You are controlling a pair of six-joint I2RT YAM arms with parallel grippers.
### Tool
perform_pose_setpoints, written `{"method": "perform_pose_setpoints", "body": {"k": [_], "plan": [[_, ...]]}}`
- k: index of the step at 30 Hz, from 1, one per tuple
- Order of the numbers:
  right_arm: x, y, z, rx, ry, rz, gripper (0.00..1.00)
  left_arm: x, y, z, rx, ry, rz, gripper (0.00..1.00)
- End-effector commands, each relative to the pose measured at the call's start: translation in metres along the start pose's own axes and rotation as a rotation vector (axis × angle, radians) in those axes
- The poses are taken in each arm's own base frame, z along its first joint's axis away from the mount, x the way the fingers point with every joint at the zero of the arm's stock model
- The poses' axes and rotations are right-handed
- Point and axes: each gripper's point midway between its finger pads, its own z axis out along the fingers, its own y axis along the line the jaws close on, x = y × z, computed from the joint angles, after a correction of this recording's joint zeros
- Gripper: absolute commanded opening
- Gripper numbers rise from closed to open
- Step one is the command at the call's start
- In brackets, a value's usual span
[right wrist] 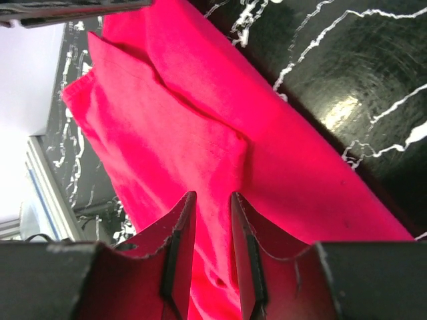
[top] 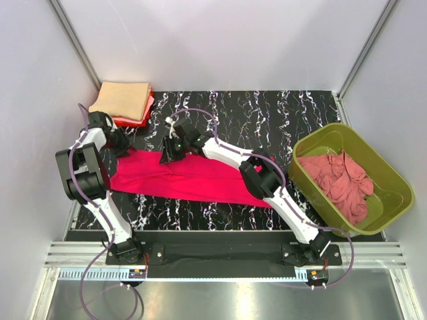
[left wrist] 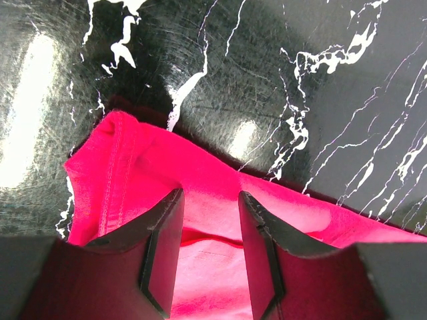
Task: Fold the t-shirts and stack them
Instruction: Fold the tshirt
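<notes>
From above, the crimson shirt [top: 187,177] lies on the table [top: 267,113] as a long, flattened band. Its near end stops just short of the olive-green tub [top: 340,128], and the rest runs away from the tub to the left. A dusty rose shirt [top: 340,180] is crumpled inside the tub. The stack of folded shirts [top: 123,100] sits well apart from the tub, farther left and back. The left gripper [top: 123,141] and right gripper [top: 167,152] are both over the band's end farthest from the tub, close to one another. Pulling from two points this close would likely let the tub-side length drag and twist.

In the left wrist view, the left gripper [left wrist: 210,197] has its jaws released, with a clear gap over the crimson shirt [left wrist: 200,167] near a hemmed corner. That corner is rumpled and doubled. Closing here might catch only the top layer, so the lower one would stay on the table [left wrist: 267,80].

In the right wrist view, the right gripper [right wrist: 212,197] has its jaws apart by a narrow slot, and nothing looks pinched. Just beyond them the crimson shirt [right wrist: 200,100] shows a raised fold. A slot this narrow could ride over the cloth and miss it, or bunch that fold and set a crooked crease.
</notes>
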Motion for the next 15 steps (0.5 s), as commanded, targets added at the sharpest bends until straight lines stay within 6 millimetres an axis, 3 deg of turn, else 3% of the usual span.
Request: {"method": "perform_pose_setpoints", "body": {"k": [1, 10, 15], "plan": [[-0.004, 0.002, 0.004, 0.024, -0.015, -0.038, 0.35, -0.019, -0.001, -0.002, -0.001, -0.052, 0.021, 0.43], [0.002, -0.01, 0.007, 0.073, 0.001, -0.04, 0.34, -0.019, -0.002, -0.002, 0.001, -0.055, 0.024, 0.43], [0.0, -0.007, 0.005, 0.072, -0.004, -0.045, 0.14, -0.018, 0.001, -0.001, -0.012, -0.05, 0.026, 0.43]]}}
